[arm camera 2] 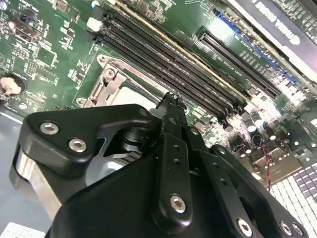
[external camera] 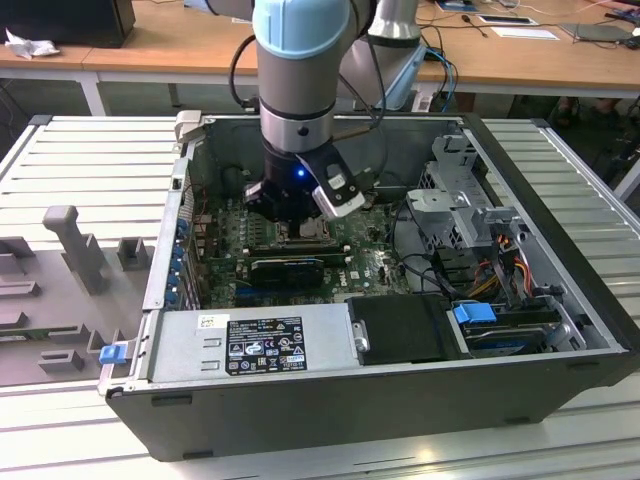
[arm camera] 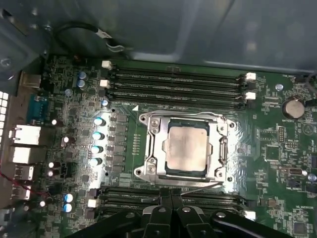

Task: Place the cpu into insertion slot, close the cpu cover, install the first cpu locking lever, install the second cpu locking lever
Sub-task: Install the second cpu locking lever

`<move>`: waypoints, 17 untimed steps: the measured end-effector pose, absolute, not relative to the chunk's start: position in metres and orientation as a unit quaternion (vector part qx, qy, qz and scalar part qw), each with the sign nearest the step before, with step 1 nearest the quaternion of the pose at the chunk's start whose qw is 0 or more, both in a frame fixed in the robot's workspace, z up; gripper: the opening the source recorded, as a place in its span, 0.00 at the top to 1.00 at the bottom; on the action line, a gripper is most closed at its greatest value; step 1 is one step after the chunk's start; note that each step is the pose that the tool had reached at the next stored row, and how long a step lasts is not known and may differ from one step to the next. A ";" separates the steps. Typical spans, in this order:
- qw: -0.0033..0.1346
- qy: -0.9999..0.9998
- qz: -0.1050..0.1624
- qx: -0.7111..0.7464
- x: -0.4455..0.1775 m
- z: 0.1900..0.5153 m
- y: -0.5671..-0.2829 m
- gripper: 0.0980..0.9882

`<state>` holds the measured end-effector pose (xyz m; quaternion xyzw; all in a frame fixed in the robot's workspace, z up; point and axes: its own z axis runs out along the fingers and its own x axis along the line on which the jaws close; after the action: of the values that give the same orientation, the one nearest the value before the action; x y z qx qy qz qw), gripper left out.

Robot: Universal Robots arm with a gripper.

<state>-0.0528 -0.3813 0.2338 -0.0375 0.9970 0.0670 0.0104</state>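
Green circuit board filled the floor of an open computer case (external camera: 380,400) resting on a slatted metal desk (external camera: 90,150). A robot arm reached down into the case, its black hand (external camera: 290,215) low over the motherboard (arm camera: 277,148).

In the first wrist view, the cpu (arm camera: 187,147), a flat square chip with a pale silvery-beige top, lay seated inside the insertion slot (arm camera: 163,148). The cpu cover (arm camera: 152,144), a thin silvery metal frame with an open square centre, lay flat around the chip. A thin wire locking lever (arm camera: 198,187) ran along the socket edge nearest the hand. The two fingertips (arm camera: 163,198) were pressed together with nothing between them, poised just beside that lever. Long black memory slots (arm camera: 173,82) ran on both sides of the socket.

In the second wrist view, the closed fingertips (arm camera 2: 171,101) hung right over the socket's edge.

The lever looked stiff and springy, likely to slip off a smooth finger; its free end seemed the best place to push. The chip and socket were probably fragile.
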 end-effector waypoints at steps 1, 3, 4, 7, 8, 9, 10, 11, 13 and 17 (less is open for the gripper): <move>0.010 0.997 0.067 -0.039 -0.053 0.229 -0.381 0.99; 0.010 0.997 0.067 -0.042 -0.053 0.222 -0.381 0.99; 0.010 0.997 0.067 -0.043 -0.053 0.220 -0.381 0.99; 0.010 0.996 0.080 -0.049 -0.056 0.217 -0.383 0.99; 0.010 0.995 0.084 -0.049 -0.056 0.217 -0.384 0.99; 0.011 0.995 0.087 -0.049 -0.056 0.217 -0.386 0.99; 0.011 0.995 0.088 -0.049 -0.057 0.217 -0.388 0.99; 0.011 0.995 0.088 -0.049 -0.058 0.217 -0.390 0.99; 0.011 0.995 0.091 -0.050 -0.063 0.217 -0.391 0.99; 0.010 0.993 0.102 -0.061 -0.069 0.216 -0.393 0.99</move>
<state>-0.0692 -0.3933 0.2156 -0.0609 0.9929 0.1020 0.0104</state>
